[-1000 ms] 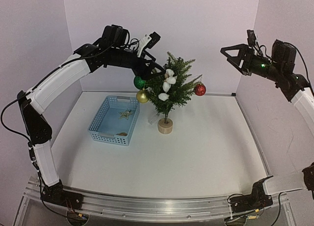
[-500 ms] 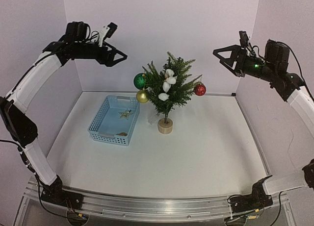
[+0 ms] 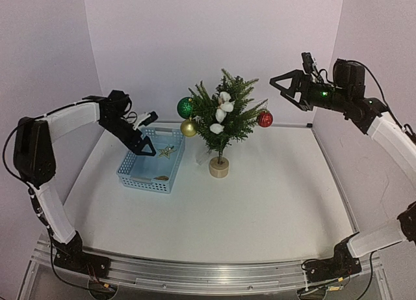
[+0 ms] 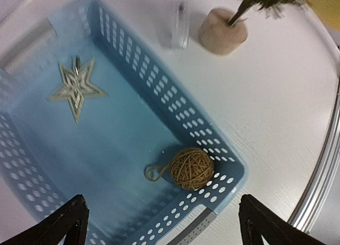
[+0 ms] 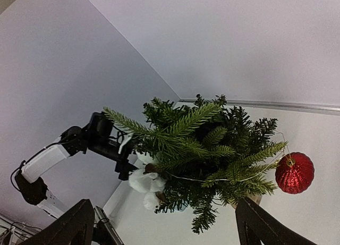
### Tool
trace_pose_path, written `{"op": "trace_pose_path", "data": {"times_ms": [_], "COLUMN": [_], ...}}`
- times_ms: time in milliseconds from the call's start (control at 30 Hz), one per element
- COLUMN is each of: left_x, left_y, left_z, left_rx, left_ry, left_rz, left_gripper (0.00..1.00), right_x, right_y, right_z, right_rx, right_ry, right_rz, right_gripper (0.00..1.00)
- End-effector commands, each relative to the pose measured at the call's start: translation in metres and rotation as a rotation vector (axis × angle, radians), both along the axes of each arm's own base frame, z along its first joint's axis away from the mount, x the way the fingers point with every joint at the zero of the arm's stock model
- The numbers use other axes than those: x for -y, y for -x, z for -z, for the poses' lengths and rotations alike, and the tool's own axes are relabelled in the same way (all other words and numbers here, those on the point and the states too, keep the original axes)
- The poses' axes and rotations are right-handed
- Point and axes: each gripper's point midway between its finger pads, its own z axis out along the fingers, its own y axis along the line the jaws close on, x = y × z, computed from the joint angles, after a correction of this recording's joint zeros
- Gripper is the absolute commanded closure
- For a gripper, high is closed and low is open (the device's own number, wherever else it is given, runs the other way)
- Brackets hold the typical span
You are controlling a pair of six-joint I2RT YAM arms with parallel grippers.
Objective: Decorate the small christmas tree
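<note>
Two grippers, both with jaws wide apart and nothing between them. The left gripper (image 3: 144, 149) hangs low over the basket (image 3: 138, 180), its fingers (image 4: 64, 224) pointing down at the near end. In its wrist view a ball of twine (image 4: 191, 168) with a small loop lies on the basket floor just ahead of the fingertips, close to the near right corner. A pale star (image 4: 75, 88) lies flat further in, toward the far end; neither is touched. The right gripper (image 3: 279, 92) is held high in the air, right of the tree (image 3: 224, 118) and well apart from it, with its fingers pointing left at the upper branches.

The tree stands upright on its round wooden base (image 3: 219, 168) well in from the far edge of the table (image 3: 260, 209), about midway along it. On its right side hangs a red bauble (image 3: 264, 119). On its left side hang a green bauble (image 3: 185, 107) and, just below that, a gold bauble (image 3: 189, 127). White flowers (image 3: 223, 108) sit among the middle branches. A small clear piece (image 4: 179, 24) lies on the table between the base and the basket; what it is cannot be told. The basket sits left of the tree, toward the far left corner, close beside the base but not touching it.
</note>
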Motion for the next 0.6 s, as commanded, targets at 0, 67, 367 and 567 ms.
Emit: {"op": "trace_pose_path", "data": {"times_ms": [0,67,367,567], "left_x": [0.005,0.011,0.034,0.042], "left_y": [0.008,0.008,0.028,0.020], "left_z": [0.038,0.053,0.090,0.104], "left_rx": [-0.093,-0.088,-0.199,-0.209], "left_ry": [-0.111,-0.138,-0.162,-0.204], "left_rz": [0.008,0.032,0.192,0.178], "left_gripper": [0.02,0.08,0.24,0.22], "right_x": [-0.003,-0.003,-0.002,-0.001], "right_y": [-0.003,-0.004,-0.001,0.002], "right_z": [0.001,0.006,0.010,0.012], "right_rx": [0.010,0.005,0.007,0.006], "right_ry": [0.001,0.006,0.016,0.019], "right_rz": [-0.002,-0.003,-0.005,-0.004], "right_gripper": [0.08,0.08,0.08,0.08]}}
